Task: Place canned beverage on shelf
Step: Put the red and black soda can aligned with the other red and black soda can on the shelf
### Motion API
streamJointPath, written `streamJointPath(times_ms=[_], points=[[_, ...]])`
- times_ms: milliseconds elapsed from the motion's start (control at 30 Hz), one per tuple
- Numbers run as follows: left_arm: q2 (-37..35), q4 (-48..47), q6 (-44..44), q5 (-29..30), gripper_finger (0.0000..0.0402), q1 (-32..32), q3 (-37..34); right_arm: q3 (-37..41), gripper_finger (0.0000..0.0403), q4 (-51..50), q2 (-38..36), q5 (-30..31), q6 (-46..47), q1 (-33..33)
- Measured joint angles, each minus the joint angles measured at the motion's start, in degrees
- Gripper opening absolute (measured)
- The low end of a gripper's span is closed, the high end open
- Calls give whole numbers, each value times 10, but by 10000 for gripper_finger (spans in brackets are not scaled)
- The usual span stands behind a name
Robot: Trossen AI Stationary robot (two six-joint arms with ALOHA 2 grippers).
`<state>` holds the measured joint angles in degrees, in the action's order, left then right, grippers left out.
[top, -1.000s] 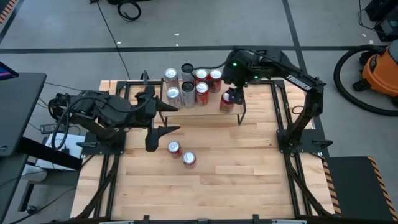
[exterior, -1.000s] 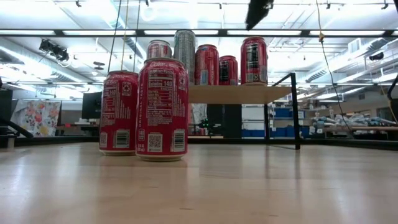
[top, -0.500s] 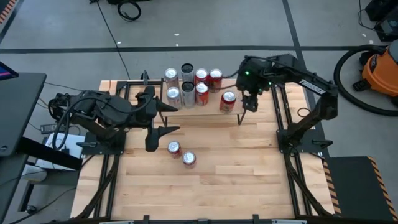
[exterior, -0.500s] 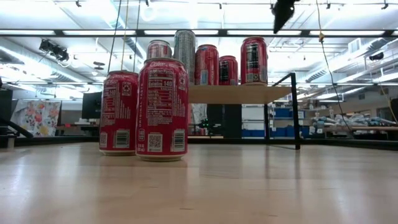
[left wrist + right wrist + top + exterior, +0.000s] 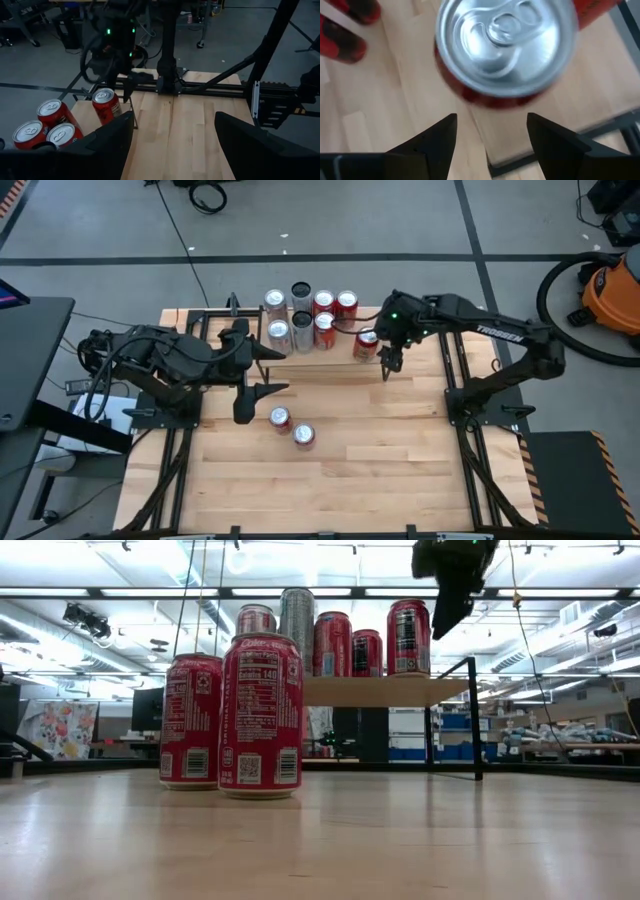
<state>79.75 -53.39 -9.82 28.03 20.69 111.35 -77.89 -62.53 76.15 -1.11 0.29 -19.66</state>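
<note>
The shelf (image 5: pixel 330 358) stands at the table's far middle and carries several red and silver cans. A red can (image 5: pixel 366 342) stands upright on its right end, also seen in the low view (image 5: pixel 408 637) and from above in the right wrist view (image 5: pixel 505 45). My right gripper (image 5: pixel 387 363) is open and empty, just right of and nearer than that can, fingers pointing down (image 5: pixel 491 120). Two more red cans (image 5: pixel 280 418) (image 5: pixel 303 436) stand on the tabletop. My left gripper (image 5: pixel 275 370) waits open at the shelf's left end.
The other shelf cans (image 5: pixel 300 320) crowd the shelf's left and middle. Black frame rails (image 5: pixel 455 370) run along the table's sides. Bare tabletop (image 5: pixel 400 450) lies in front of the shelf and to the right of the two loose cans.
My right gripper has drawn away from the red can on the shelf's right end, first toward the table's right edge, then toward the near edge and down. The can stays upright where it was.
</note>
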Motion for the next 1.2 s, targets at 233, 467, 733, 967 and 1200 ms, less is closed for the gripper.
streamJointPath(times_ms=[233,467,733,967,1200], points=[[0,0,-3,0,288,0,0,44,208,100,0,-1,5,0],[0,0,-10,0,288,0,0,54,168,165,4,-1,12,0],[0,0,-17,0,288,0,0,54,162,194,25,16,46,0],[0,-6,-26,0,288,0,0,54,162,179,34,-5,73,17],[0,-13,-26,0,288,0,0,54,161,180,35,5,152,51]])
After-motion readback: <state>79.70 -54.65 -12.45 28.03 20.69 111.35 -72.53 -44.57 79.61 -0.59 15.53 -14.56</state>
